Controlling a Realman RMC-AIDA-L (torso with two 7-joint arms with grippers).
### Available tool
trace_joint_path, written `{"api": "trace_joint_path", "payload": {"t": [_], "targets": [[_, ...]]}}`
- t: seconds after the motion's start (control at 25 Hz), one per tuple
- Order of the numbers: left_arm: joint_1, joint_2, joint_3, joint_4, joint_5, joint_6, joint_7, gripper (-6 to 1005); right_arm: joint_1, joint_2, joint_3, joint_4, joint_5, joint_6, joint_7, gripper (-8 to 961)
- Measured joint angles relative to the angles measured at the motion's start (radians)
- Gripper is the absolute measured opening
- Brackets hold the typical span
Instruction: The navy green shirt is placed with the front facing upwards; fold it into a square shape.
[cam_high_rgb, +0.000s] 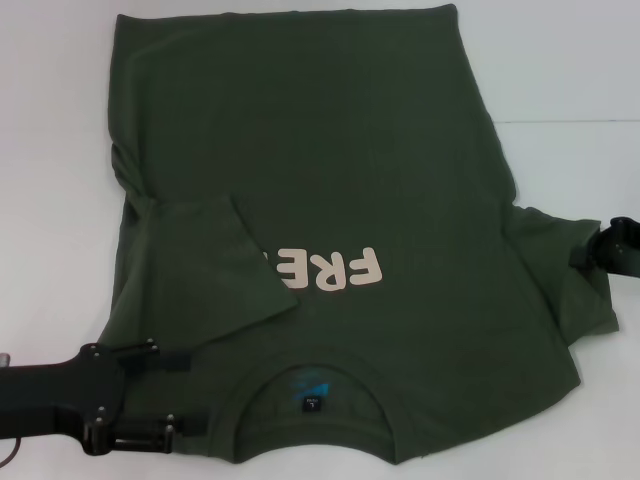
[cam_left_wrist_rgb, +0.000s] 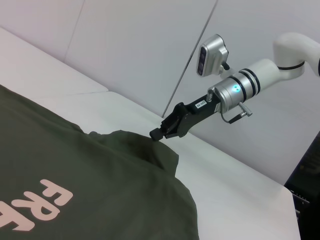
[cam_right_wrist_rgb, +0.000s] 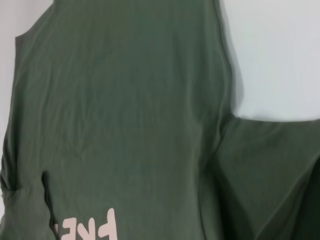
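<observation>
The navy green shirt lies front up on the white table, its collar nearest me. One sleeve is folded inward over the chest and covers part of the pale pink lettering. My left gripper hovers open over the shoulder beside the collar, with nothing between its fingers. My right gripper is at the other sleeve. In the left wrist view the right gripper is shut on that sleeve's edge, which rises slightly. The right wrist view shows the shirt body and sleeve.
The white table extends beyond the shirt on the right and far side, with a seam across it. Pale wall panels stand behind the table.
</observation>
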Motion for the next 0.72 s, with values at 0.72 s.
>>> {"api": "trace_joint_path", "payload": {"t": [0.72], "targets": [[-0.016, 0.001, -0.002, -0.002, 0.0, 0.0, -0.026, 920, -0.023, -0.018, -0.002, -0.006, 0.003, -0.05, -0.03, 37]]}}
